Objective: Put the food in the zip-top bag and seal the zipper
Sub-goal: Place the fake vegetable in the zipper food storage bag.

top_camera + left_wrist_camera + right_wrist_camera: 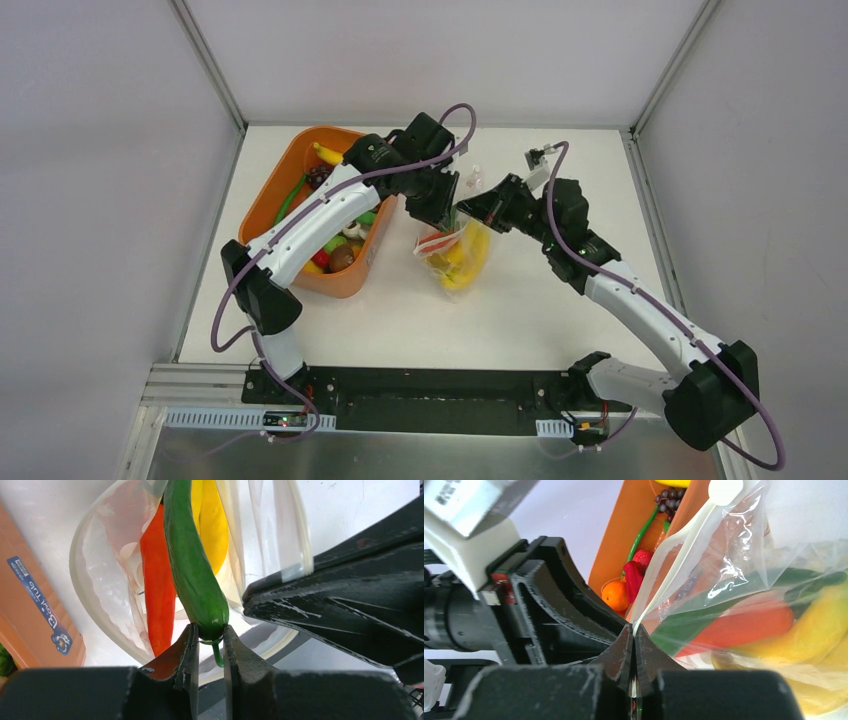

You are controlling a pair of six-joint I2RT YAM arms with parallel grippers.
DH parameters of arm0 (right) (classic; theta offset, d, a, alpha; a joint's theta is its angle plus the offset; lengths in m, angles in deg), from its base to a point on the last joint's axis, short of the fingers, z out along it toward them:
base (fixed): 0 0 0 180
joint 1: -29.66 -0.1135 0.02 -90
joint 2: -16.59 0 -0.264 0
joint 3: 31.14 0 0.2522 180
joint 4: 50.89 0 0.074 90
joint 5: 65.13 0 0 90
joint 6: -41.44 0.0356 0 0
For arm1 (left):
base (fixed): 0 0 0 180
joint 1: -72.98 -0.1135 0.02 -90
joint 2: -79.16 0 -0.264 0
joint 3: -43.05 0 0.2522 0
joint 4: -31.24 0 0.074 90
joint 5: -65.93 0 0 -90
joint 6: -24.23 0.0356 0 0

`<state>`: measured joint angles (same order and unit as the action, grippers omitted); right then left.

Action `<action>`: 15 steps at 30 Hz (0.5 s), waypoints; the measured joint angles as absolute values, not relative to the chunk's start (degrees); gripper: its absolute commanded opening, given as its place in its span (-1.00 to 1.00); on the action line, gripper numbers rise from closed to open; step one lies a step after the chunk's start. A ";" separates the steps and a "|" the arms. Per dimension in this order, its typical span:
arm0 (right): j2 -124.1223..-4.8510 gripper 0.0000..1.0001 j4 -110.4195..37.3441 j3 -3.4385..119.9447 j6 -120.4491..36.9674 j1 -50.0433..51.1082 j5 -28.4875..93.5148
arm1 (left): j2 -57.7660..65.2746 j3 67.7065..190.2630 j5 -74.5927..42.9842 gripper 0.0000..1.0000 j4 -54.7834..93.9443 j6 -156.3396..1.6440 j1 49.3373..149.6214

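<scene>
Green pepper [195, 575] half inside bag [452, 258], beside tub [268, 200].
Left gripper [211, 642] pinches its stem, jaws narrow, to lower it; right gripper [634, 645] clamps bag rim at zipper [676, 550], holding mouth open.

The clear plastic zip-top bag [744, 550] is thin, crinkly and shiny, with white glare on its folds. The long green plastic toy pepper [195, 580] looks smooth and glossy. The black plastic fingers [240, 660] are matt, grainy and scuffed.
</scene>
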<state>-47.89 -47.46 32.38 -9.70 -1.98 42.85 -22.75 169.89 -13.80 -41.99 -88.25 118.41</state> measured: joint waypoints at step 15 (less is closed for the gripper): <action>-46.28 -1.00 -48.47 30.74 -8.46 -1.74 40.25 | -25.63 167.90 -12.19 0.17 -38.86 -88.49 118.43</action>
<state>-46.28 -48.47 30.74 -8.46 -1.74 40.25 -25.63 167.90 -12.19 -38.86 -88.49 118.43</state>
